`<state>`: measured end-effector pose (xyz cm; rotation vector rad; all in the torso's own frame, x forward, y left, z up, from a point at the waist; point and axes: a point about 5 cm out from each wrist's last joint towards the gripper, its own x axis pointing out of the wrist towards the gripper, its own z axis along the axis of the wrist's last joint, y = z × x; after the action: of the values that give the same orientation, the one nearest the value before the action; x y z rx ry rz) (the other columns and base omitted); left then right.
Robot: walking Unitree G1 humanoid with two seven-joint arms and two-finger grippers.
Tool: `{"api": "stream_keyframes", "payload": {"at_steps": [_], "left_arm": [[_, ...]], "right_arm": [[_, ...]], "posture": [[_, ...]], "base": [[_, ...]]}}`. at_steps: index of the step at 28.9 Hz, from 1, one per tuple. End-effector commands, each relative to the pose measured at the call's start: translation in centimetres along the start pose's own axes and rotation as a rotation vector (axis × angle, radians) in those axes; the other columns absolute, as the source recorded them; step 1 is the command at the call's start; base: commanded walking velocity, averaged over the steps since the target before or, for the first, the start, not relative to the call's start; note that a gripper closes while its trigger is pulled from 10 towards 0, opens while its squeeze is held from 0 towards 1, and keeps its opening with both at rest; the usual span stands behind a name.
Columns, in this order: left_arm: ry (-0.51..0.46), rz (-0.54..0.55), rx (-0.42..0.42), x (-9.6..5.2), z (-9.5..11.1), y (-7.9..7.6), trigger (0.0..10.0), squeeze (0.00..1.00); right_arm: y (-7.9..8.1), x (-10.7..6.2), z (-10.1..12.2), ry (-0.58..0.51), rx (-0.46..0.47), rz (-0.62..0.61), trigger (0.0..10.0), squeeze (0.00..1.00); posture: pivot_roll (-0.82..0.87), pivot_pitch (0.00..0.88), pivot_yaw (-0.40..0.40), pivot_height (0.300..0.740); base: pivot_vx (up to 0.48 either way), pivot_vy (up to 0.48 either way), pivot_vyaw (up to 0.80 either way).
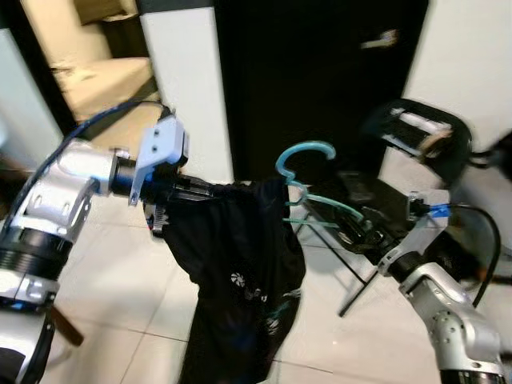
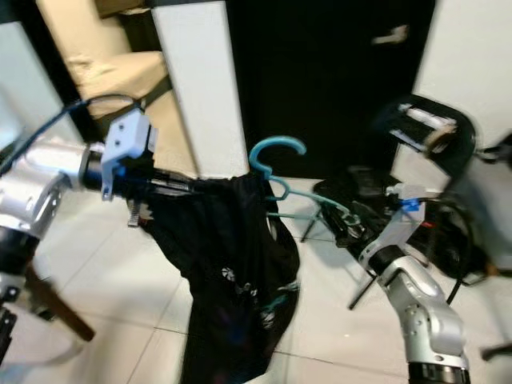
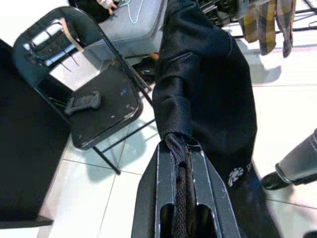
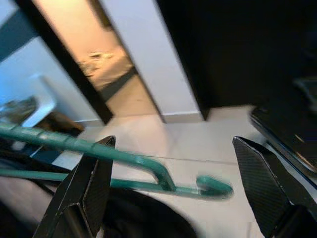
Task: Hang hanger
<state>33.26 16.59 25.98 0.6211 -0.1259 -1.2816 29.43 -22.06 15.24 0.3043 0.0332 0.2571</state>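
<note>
A teal plastic hanger [image 1: 316,198] stands hook-up, its left part tucked into a black garment [image 1: 240,272] that hangs down toward the tiled floor. My left gripper [image 1: 210,190] is shut on the garment's upper edge, and the left wrist view shows a bunched fold of garment [image 3: 208,89] pinched in my left gripper [image 3: 179,144]. My right gripper [image 1: 364,228] is at the hanger's right arm. In the right wrist view my right gripper [image 4: 174,140] is open wide, and the hanger's end [image 4: 213,186] lies between the fingers, apart from them.
A black folding chair [image 1: 416,136] stands behind my right arm, its seat [image 3: 99,106] carrying a small dark object. A dark door [image 1: 320,80] and a white wall section [image 1: 188,88] are ahead. A wooden leg [image 1: 64,328] juts out at lower left.
</note>
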Motion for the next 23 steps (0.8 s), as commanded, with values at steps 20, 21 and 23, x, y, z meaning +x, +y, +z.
{"api": "stream_keyframes", "payload": {"at_steps": [20, 21, 23], "left_arm": [[-0.098, 0.335, -0.131, 6.5, -0.3, -4.7, 10.0, 0.00], [-0.090, 0.343, -0.126, 6.5, -0.4, -4.7, 10.0, 0.00], [-0.083, 0.353, -0.118, 6.3, -0.4, -4.5, 10.0, 0.00]], "right_arm": [[-0.8, 1.1, -0.2, 0.068, -0.049, -0.012, 10.0, 0.00], [-0.8, 1.3, 0.1, 0.060, -0.052, -0.006, 10.0, 0.00], [-0.7, 1.5, 0.3, 0.052, -0.051, -0.003, 10.0, 0.00]], "posture": [[-0.04, 0.000, -0.032, 0.740], [-0.05, 0.000, -0.024, 0.740], [-0.05, 0.000, -0.020, 0.740]], "base": [[0.000, 0.000, -0.78], [0.000, 0.000, -0.79], [0.000, 0.000, -0.79]]}}
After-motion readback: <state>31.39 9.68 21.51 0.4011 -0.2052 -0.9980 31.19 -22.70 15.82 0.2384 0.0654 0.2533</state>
